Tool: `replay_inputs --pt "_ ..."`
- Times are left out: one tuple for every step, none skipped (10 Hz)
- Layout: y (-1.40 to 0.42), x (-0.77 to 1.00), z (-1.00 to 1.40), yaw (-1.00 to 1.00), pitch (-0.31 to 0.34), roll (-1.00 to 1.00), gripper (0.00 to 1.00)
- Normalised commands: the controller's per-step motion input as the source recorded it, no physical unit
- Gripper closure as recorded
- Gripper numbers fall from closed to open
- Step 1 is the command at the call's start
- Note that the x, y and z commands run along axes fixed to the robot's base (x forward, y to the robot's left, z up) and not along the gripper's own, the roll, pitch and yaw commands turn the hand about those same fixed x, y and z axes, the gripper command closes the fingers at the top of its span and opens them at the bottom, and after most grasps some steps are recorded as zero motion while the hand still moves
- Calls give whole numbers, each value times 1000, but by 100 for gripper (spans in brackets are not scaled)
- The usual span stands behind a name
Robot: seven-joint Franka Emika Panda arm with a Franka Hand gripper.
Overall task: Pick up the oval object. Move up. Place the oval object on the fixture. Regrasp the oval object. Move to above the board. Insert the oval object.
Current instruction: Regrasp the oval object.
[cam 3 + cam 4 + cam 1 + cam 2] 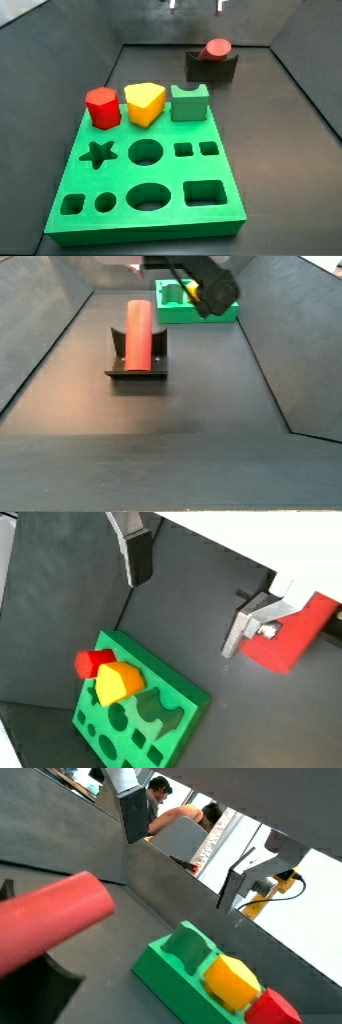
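The salmon-red oval object [139, 334] lies lengthwise in the notch of the dark fixture [136, 364]; a side view shows its round end [217, 47] on the fixture [210, 70]. My gripper [195, 5] hangs high above it, open and empty, with only its fingertips showing at the frame edge. In one wrist view the gripper [187, 597] [185, 853] has bare floor between its fingers, and the oval object [301, 632] [47, 928] lies off to one side. The green board [147, 180] sits nearer the camera than the fixture.
On the board's far edge stand a red hexagonal block [102, 108], a yellow block [146, 103] and a green notched block [190, 102]. Dark walls enclose the floor on all sides. In one side view my arm [203, 284] partly covers the board [168, 296].
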Motion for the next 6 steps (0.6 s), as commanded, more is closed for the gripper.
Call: replay_inputs --pt "-10 -939 10 65 -84 105 0" --pt "-6 -801 14 63 -75 105 0" --pt "-5 -618 15 58 -62 102 0" --pt "-433 -419 -1000 -1000 -3 822 0" --pt "-454 -219 -1000 -1000 -16 819 0" --pt "-397 -84 -888 -1000 -35 816 0"
